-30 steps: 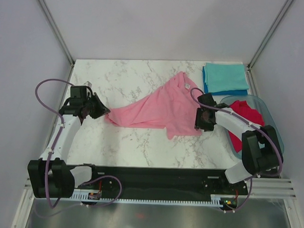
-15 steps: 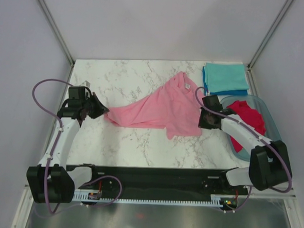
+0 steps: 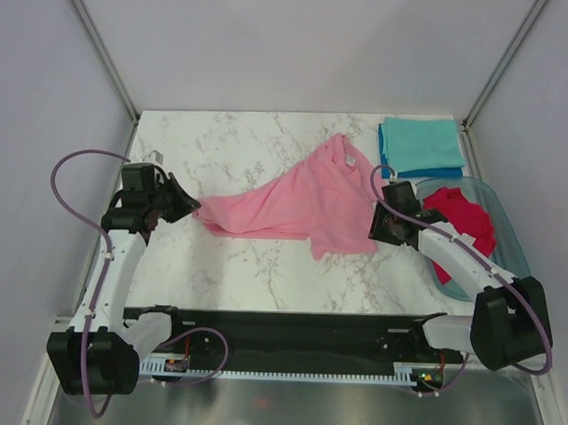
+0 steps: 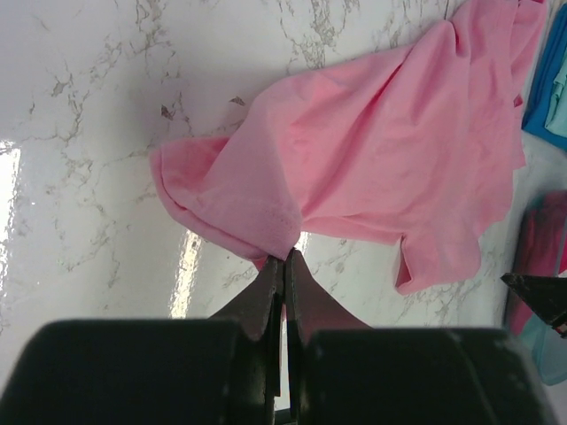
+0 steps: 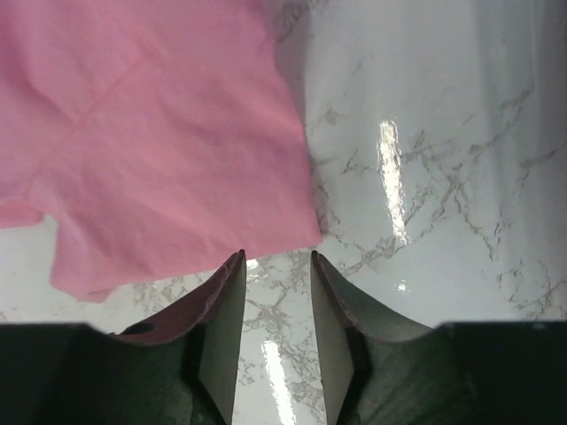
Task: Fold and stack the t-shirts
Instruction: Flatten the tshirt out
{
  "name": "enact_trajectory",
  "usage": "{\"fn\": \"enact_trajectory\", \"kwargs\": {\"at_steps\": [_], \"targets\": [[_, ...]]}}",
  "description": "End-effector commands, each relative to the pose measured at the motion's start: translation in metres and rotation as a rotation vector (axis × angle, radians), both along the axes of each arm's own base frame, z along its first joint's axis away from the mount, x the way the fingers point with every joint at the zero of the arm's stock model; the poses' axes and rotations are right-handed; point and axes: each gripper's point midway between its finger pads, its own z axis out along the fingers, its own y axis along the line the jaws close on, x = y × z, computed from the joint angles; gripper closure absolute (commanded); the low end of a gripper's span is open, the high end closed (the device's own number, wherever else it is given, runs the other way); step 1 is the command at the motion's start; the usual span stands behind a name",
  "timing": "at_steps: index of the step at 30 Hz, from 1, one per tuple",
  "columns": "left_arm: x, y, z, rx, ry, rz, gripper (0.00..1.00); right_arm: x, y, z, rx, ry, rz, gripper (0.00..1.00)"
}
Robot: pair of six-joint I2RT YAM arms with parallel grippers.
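Observation:
A light pink t-shirt point(image 3: 294, 202) lies spread and creased across the marble table; it also shows in the left wrist view point(image 4: 381, 159) and the right wrist view point(image 5: 151, 142). My left gripper point(image 3: 189, 209) is shut on the shirt's left corner, pinched at the fingertips point(image 4: 283, 258). My right gripper point(image 3: 379, 230) is open and empty, its tips point(image 5: 275, 257) just off the shirt's lower right corner. A crimson red t-shirt point(image 3: 461, 223) lies in the tub. Folded teal point(image 3: 422, 143) and blue point(image 3: 425, 170) shirts are stacked at the back right.
A clear bluish plastic tub point(image 3: 510, 241) stands at the right edge, beside my right arm. Grey walls with metal rails enclose the table on three sides. Bare marble point(image 3: 245, 272) lies in front of the pink shirt.
My left gripper has risen a little with the shirt corner. My right arm has swung outward to the right, its gripper rising slightly near the shirt's right edge.

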Motion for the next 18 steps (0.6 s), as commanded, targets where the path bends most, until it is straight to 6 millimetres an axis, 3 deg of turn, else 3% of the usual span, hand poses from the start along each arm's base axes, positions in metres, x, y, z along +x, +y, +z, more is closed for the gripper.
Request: {"fn": "enact_trajectory", "kwargs": {"at_steps": [1,7,15,18], "targets": [[-0.004,-0.007,0.002,-0.036,-0.007,-0.023,0.98,0.006,-0.003,-0.015,-0.021,0.002,-0.007,0.55],[-0.002,-0.009,-0.002,-0.047,0.005,-0.026,0.98,0.003,-0.005,-0.051,-0.047,0.063,-0.009,0.52],[0.0,-0.008,-0.01,-0.039,0.018,-0.032,0.98,0.004,-0.005,-0.073,-0.061,0.079,0.002,0.56],[0.0,-0.008,-0.01,-0.036,0.016,-0.034,0.98,0.003,-0.009,-0.071,-0.077,0.071,0.0,0.78]]}}
